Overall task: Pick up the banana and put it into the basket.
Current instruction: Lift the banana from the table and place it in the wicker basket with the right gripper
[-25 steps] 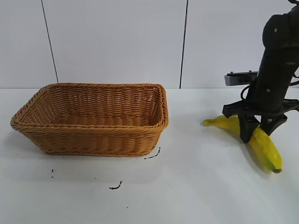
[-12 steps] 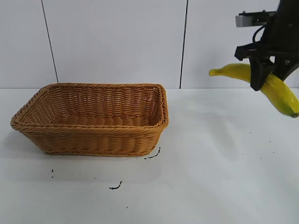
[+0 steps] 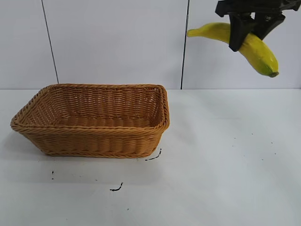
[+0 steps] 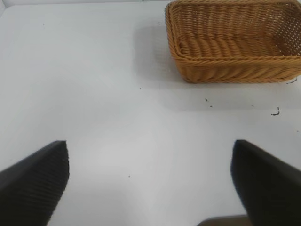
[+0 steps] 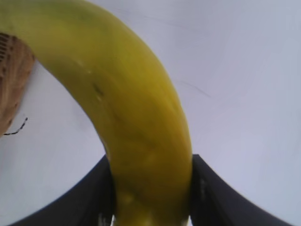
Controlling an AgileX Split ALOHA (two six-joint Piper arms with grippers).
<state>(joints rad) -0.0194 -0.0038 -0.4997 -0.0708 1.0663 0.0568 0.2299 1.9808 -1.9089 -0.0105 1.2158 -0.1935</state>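
surface (image 3: 225, 188): we see it carrying only the basket.
basket (image 3: 94, 141): empty, our landmark.
banana (image 3: 256, 47): high above and right of the basket.
right gripper (image 3: 248, 29): pinching the banana mid-length.
left gripper (image 4: 150, 188): spread, parked facing the basket.
step: we judge carry; next, cross over the basket, then lower.

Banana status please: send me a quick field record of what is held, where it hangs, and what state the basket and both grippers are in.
banana: off the table, held high in the air, to the right of the basket
right gripper: shut on the banana near its middle, pointing down
basket: on the table, upright, nothing inside
left gripper: open, away from the basket, holding nothing
table: white, a few small dark marks near the basket
step left: carry the banana over the basket and release
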